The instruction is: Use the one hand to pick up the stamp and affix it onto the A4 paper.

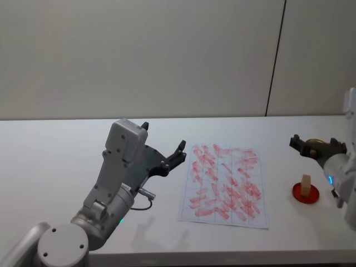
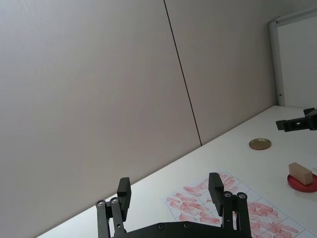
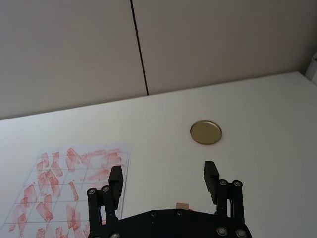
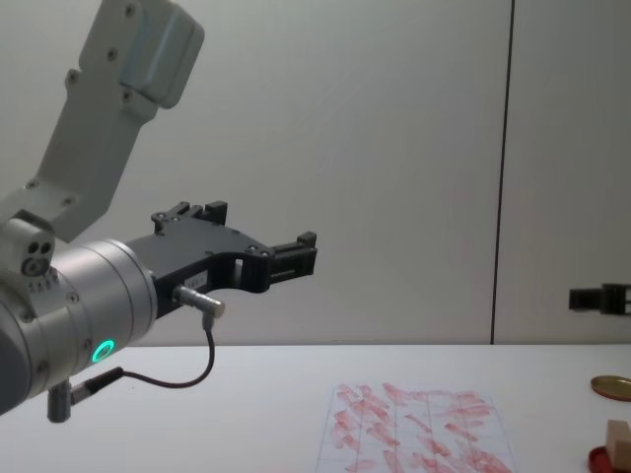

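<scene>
Left arm [image 1: 117, 183]: silver-white casing, green ring light, thin black cable with metal plug, black two-fingered left gripper [image 1: 167, 153] with screws, right arm [image 1: 345, 172]: white, blue light, black right gripper [image 1: 317, 146].

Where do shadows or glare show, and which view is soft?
Head view: soft grey shadow of the left arm on the table, no glare. Chest view: left claw looms large and dark against the wall. Right wrist view: stamp barely peeks past the right claw.
</scene>
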Controlling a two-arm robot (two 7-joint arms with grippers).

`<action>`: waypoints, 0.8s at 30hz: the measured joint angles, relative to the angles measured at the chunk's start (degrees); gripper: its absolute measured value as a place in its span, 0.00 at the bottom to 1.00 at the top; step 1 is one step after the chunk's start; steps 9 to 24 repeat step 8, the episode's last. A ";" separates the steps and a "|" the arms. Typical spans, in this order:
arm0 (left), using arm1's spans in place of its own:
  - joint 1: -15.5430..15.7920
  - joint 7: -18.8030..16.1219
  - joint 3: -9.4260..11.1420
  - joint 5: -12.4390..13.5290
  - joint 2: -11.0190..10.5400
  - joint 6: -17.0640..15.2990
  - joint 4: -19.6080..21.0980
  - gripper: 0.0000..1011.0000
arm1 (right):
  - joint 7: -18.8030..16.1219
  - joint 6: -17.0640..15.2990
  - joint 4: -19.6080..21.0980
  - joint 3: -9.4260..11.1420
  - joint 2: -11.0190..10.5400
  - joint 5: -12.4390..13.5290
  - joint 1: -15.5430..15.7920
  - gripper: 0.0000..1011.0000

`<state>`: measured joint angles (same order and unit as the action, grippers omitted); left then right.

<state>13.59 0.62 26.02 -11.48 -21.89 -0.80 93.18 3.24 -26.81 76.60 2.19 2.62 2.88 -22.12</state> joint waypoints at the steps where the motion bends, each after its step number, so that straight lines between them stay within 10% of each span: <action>1: 0.00 0.00 0.00 0.00 0.00 0.00 0.00 0.98 | -0.40 0.49 0.43 -0.02 -0.05 -0.26 0.35 0.99; 24: 0.00 0.00 0.00 0.00 0.00 0.00 0.00 0.98 | -3.24 4.00 3.80 -0.23 -0.46 -2.09 3.08 0.99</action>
